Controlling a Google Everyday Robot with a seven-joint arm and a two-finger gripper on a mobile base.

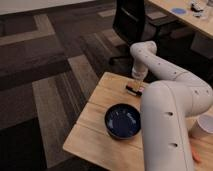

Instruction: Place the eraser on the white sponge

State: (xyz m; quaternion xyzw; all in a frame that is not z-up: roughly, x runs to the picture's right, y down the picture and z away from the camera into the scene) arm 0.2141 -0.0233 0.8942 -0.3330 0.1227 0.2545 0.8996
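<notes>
Gripper points down at the far edge of the wooden worktop, just over the white sponge, with a dark eraser at its front; finger state: cannot tell. Dark blue bowl nearer. White cup at right. No legible writing.

- The table looks like pale, matt wood planks.
- The dark blue bowl has a smooth, slightly glossy finish.
- At the bowl's 1 o'clock, the gripper and the arm look like smooth white plastic.
</notes>
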